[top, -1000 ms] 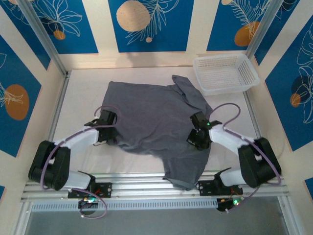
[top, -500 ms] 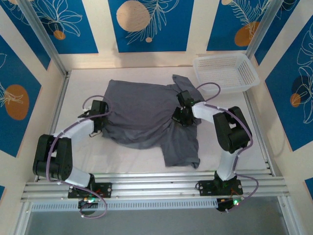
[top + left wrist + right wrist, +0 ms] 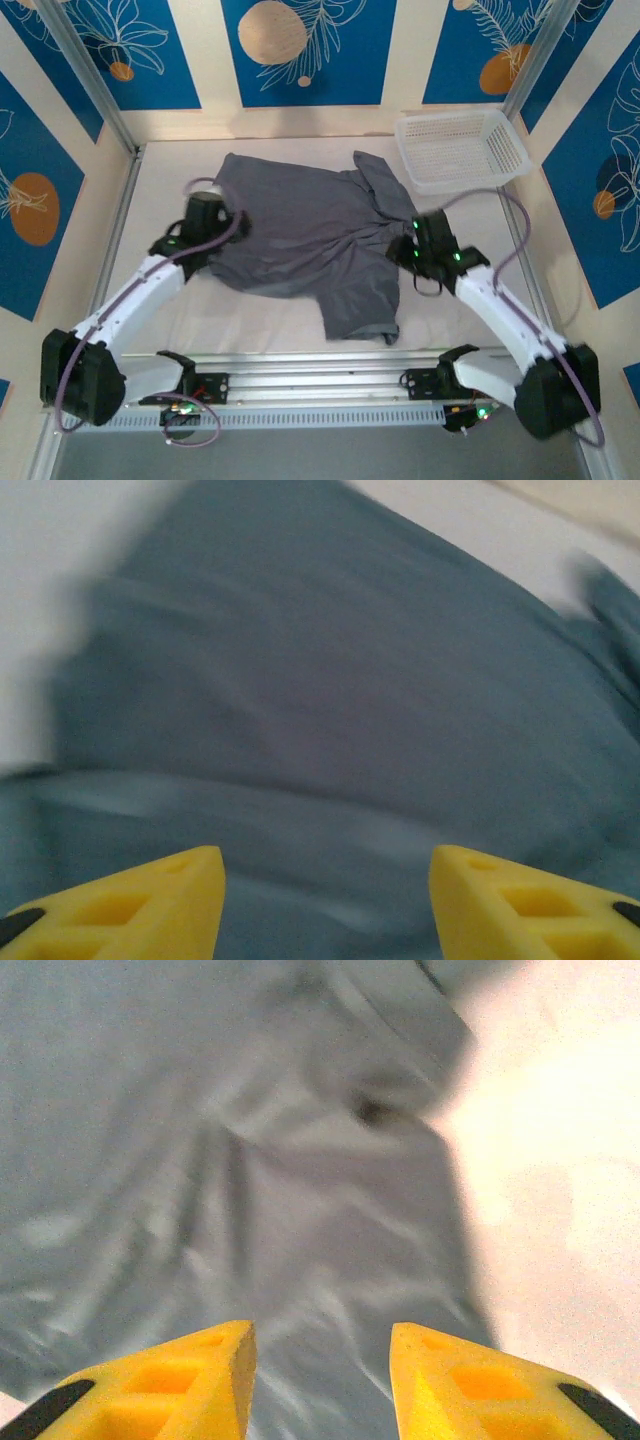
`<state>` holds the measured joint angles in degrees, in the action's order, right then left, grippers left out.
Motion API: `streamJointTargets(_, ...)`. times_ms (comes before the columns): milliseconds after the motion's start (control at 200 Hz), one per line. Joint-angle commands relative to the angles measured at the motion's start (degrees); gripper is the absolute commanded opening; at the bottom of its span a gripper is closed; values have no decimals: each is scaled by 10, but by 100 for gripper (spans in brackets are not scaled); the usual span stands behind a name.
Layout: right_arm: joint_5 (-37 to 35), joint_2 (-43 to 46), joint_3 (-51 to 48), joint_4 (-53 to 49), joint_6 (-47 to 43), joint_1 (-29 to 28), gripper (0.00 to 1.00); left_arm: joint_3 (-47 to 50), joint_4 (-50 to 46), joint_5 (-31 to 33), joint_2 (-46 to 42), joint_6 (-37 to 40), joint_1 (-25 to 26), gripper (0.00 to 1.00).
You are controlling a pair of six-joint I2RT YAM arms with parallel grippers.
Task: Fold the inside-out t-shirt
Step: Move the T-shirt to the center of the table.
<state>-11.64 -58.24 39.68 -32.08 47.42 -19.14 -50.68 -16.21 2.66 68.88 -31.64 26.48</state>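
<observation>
Grey cloth lies released: the left tool (image 3: 222,226) and right tool (image 3: 412,252) have both opened empty, leaving the inside-out t-shirt (image 3: 300,235) pulled back toward the far middle of the surface (image 3: 250,322), spread but not yet folded.

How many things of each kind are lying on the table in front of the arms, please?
T-shirt: 1
Basket: 1
Total: 2

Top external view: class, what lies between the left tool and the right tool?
The inside-out t-shirt, spread on the white table, spans the stretch between the left tool and right tool, as the top external view shows.
</observation>
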Motion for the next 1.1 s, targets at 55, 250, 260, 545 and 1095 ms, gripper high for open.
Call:
streamJointTargets(55, 28, 93, -107, -151, 58, 11, 43, -41, 33, -206, 106, 107, 215, 63)
streamJointTargets(250, 81, 137, -131, -182, 105, -52, 46, -91, 43, -194, 258, 151, 312, 66)
streamJointTargets(260, 76, 138, -130, -185, 108, -55, 46, -90, 46, -194, 262, 151, 313, 66)
streamJointTargets(545, 119, 79, -115, -163, 67, -74, 50, -137, 28, -254, 365, 221, 349, 62)
streamJointTargets(1095, 147, 43, -72, -26, 93, -172, 0, 26, 74, -166, 277, 223, 352, 3)
